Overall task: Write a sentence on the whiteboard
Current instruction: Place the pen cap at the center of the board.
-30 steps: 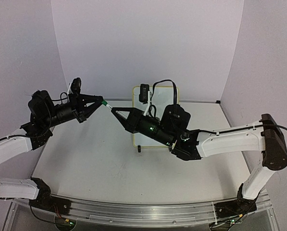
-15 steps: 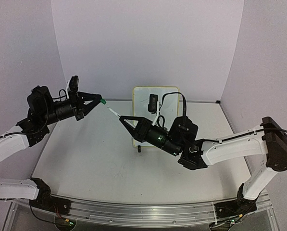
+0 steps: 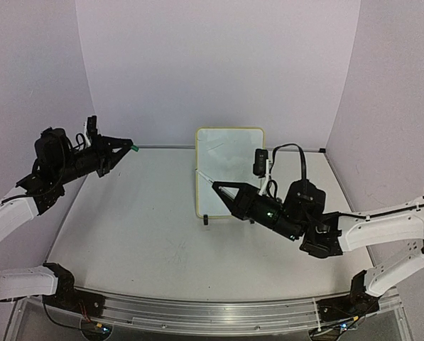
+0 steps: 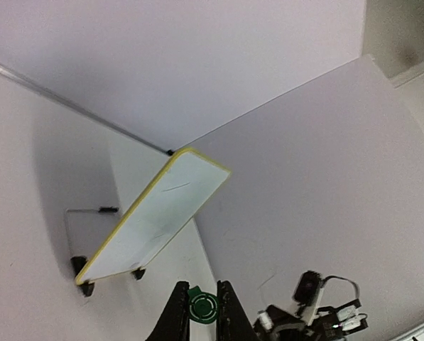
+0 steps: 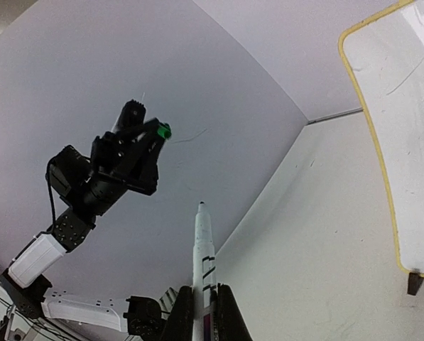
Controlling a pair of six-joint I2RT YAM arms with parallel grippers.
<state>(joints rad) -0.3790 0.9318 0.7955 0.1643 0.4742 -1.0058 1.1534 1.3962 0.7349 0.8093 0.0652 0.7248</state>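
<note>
The whiteboard stands upright on small black feet at the back centre, with a pale yellow frame. Its face carries only faint grey streaks, and no sentence shows on it. My right gripper hovers in front of the board's lower left, shut on a slim white marker with a bare tip. In the right wrist view the marker sticks up from the right gripper. My left gripper hangs far left, shut on the green cap. The left wrist view shows the cap pinched in the left gripper.
The white table meets pale walls at the back and on both sides. The board leans back on its feet. My right arm's white links stretch low across the right side of the table.
The cap came off the marker. My left arm drew back left with the cap. My right arm swung right and lower with the marker.
</note>
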